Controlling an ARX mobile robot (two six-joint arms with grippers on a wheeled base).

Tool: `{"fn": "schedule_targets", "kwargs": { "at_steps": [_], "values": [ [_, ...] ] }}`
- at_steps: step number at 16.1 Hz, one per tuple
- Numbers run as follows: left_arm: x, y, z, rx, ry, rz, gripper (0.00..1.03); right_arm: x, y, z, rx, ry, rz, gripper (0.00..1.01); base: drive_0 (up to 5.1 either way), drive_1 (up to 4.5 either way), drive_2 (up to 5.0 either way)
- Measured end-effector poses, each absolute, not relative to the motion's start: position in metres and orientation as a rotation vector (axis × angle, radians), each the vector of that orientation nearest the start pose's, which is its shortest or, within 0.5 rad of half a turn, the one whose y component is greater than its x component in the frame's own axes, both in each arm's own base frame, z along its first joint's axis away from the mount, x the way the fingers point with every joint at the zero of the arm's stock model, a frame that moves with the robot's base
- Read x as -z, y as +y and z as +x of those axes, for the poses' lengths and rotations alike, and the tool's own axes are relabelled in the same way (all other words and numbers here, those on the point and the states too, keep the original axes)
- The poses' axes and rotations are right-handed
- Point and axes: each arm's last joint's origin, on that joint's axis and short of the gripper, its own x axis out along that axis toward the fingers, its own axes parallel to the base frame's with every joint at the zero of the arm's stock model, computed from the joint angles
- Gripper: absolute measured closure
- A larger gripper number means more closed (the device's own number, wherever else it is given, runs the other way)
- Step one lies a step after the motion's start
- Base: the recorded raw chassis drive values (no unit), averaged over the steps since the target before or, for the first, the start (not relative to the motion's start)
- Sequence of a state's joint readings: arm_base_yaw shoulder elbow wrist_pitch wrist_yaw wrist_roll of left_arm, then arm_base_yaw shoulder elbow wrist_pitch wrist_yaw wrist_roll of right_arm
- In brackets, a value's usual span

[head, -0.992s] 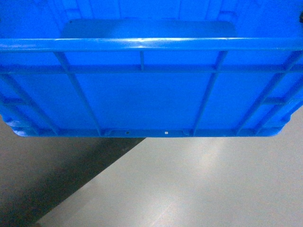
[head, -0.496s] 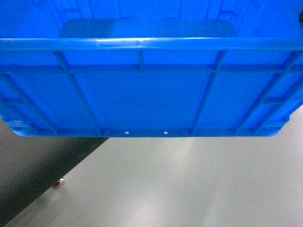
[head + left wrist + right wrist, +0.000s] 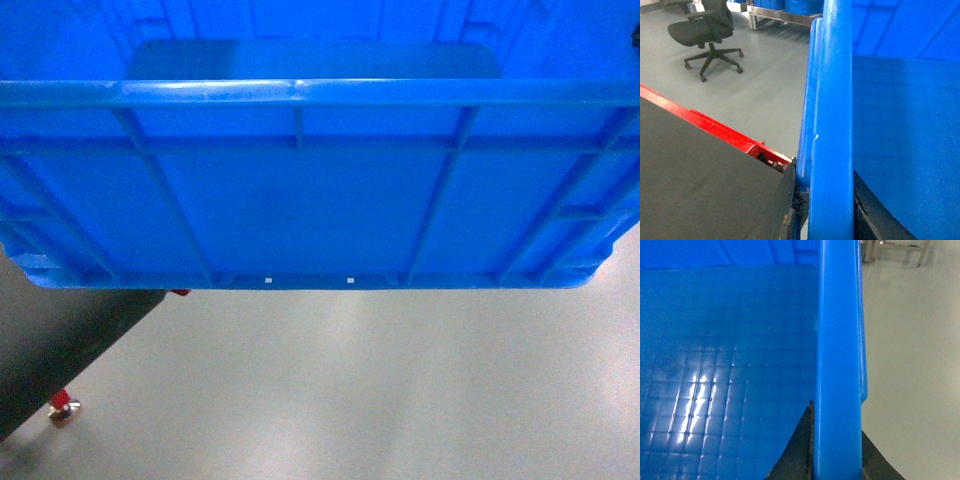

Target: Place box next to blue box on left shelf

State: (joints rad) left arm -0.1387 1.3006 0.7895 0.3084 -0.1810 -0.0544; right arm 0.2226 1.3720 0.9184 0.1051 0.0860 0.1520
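The box [image 3: 320, 190], a large bright-blue open-top crate with ribbed walls, fills the upper head view and hangs above the floor. My left gripper [image 3: 830, 200] is shut on its left rim [image 3: 832, 100], one black finger [image 3: 792, 200] outside and one inside. On the opposite rim [image 3: 840, 340] my right gripper [image 3: 837, 445] is shut too, a finger [image 3: 802, 445] on each side. The box's gridded floor [image 3: 725, 370] is bare. Far off, blue crates sit on a low metal rack [image 3: 775, 12]; I cannot tell whether that is the left shelf.
A dark flat surface [image 3: 60, 340] on a red frame [image 3: 725, 132] lies low at the left, with a caster foot [image 3: 63, 406] on the grey floor [image 3: 400, 380]. A black office chair [image 3: 705, 30] stands on the floor farther left.
In the head view the dark surface has slid leftward out from under the box, and a red caster foot has appeared. The box stays in the same place in the view.
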Motion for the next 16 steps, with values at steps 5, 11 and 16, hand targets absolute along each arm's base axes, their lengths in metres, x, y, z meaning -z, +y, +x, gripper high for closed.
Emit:
{"fn": "schedule_targets", "kwargs": {
  "at_steps": [5,11,16],
  "values": [
    [-0.2710,-0.0345,0.2848,-0.048,0.199,-0.022,0.87,-0.2758,0.0649,0.2982,-0.109,0.355,0.097,0.94,-1.6,-1.59,-1.6],
    [-0.2710,-0.0345,0.2848,-0.048,0.199,-0.022,0.87,-0.2759,0.0649,0.2982,-0.109,0.354,0.097,0.94,-1.6,-1.61,-1.6],
    [-0.2711,-0.0345,0.2848,-0.048,0.199,-0.022,0.88,-0.2759,0.0649,0.2982,-0.109,0.354,0.097,0.94,-1.6,-1.65,-1.6]
  ]
}}
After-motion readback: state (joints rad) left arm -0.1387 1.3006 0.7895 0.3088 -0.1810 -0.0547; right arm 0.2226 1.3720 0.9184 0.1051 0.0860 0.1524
